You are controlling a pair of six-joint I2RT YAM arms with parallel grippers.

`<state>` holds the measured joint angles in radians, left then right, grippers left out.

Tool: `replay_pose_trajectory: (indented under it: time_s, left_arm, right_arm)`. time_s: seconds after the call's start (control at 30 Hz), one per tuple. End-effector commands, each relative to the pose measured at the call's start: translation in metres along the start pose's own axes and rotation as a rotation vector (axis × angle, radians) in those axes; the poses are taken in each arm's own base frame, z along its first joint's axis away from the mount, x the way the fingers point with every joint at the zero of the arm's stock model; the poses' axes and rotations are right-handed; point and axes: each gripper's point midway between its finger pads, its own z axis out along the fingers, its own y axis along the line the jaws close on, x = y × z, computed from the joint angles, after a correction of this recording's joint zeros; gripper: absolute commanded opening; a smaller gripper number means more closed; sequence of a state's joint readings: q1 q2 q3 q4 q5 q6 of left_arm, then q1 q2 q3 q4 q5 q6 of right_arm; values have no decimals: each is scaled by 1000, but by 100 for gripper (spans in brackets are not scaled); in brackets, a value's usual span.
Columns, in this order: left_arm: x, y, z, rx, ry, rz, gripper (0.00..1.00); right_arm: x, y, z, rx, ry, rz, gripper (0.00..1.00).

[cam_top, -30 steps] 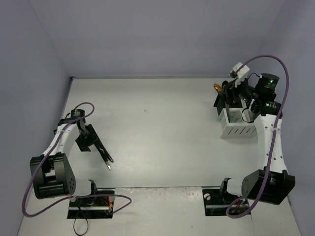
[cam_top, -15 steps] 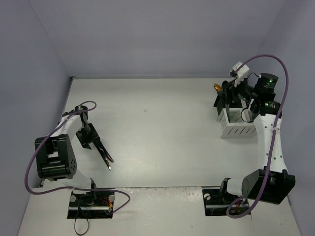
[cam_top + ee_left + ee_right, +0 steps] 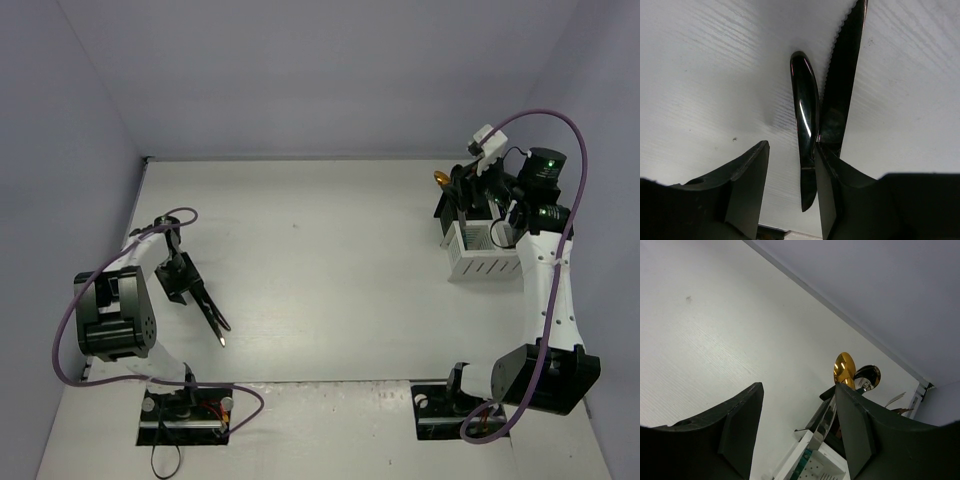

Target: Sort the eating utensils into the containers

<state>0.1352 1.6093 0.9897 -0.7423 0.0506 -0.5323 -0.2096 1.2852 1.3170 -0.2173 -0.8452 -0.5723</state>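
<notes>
**Left tool set around a glossy dark strip, bins far across the surface**

Seen from overhead, the white surface (image 3: pixel 330 260) is lit evenly. The left arm reaches low over its near-left part. In the left wrist view, the left tool (image 3: pixel 792 147) has its jaws parted. A glossy dark strip lies on the surface between them. It rests against one finger, and the other finger (image 3: pixel 747 185) stands apart from it, so nothing is pinched yet. A black knife with a saw-toothed blade lies beside the strip, and I cannot tell whether the strip is a second utensil.

The white bin (image 3: pixel 480 262) and the black bin (image 3: pixel 450 215) stand joined at the far right, well apart from the knife. The right tool (image 3: pixel 799 385) hovers above them with its jaws wide apart and nothing between its fingers. A gold spoon (image 3: pixel 844 367) stands up out of the bins.

The step in hand looks like the pick-up of one of the last loose pieces. The next move probably calls for clamping onto the thin strip without letting it slide away. After that it needs lifting and carrying a long way to the right.
</notes>
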Motion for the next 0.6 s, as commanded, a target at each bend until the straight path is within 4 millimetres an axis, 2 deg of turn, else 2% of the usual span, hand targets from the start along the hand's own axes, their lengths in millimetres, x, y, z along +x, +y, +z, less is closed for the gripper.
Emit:
replay_pose_trajectory:
  time_s: [0.0,0.33,0.57]
  left_arm:
    - [-12,-2,-2,0,-28,-12,36]
    - [-6,5,12,-29,-14,6,36]
    - [2,12,6,-30,-36,21,36]
  right_arm:
    - [-32,-11,-4,30,-70,-60,56]
    - [-37,-12,-7,37,-79,-68,56]
    - [-38,-11,-8,39,-80,-72,56]
